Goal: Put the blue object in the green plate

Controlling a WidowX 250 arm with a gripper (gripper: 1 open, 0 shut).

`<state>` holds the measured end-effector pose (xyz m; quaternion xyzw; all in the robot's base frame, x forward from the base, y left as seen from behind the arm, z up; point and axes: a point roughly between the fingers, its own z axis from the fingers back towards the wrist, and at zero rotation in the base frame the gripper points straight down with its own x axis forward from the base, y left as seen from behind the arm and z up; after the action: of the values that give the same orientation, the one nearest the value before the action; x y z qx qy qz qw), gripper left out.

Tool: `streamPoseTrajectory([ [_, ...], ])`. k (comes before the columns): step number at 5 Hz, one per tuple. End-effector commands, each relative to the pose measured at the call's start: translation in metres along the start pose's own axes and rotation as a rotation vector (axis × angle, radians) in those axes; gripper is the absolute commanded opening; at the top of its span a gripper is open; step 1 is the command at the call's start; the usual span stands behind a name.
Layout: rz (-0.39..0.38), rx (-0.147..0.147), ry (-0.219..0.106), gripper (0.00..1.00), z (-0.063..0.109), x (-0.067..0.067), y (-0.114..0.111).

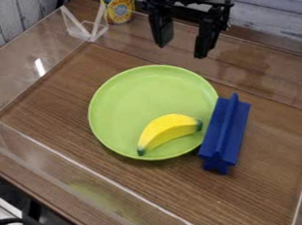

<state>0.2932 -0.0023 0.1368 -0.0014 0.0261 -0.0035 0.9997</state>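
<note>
The blue object (226, 134) is a long dark-blue block with a stepped ridge. It lies on the wooden table just right of the green plate (120, 99), close to its rim. A yellow banana (166, 133) rests in the plate's front right part. My gripper (183, 32) hangs above the table behind the plate. Its two black fingers (163, 28) point down and stand wide apart, open, with nothing between them. It is well clear of the blue block.
Clear plastic walls (33, 157) border the table on the left, front and right. At the back left stands a yellow can (117, 7) beside a clear triangular stand (83, 27).
</note>
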Motion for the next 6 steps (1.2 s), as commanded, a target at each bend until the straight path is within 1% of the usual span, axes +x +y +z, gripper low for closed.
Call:
streamPoseTrajectory([
  [1, 0.004, -0.003, 0.022, 1.0, -0.008, -0.005, -0.005],
  [2, 0.005, -0.01, 0.019, 1.0, -0.015, -0.021, -0.025],
  [3, 0.005, -0.016, 0.007, 1.0, -0.018, -0.033, -0.043],
  [4, 0.001, -0.016, 0.005, 1.0, -0.02, -0.039, -0.054],
  [6, 0.003, -0.018, -0.012, 1.0, -0.028, -0.051, -0.077],
])
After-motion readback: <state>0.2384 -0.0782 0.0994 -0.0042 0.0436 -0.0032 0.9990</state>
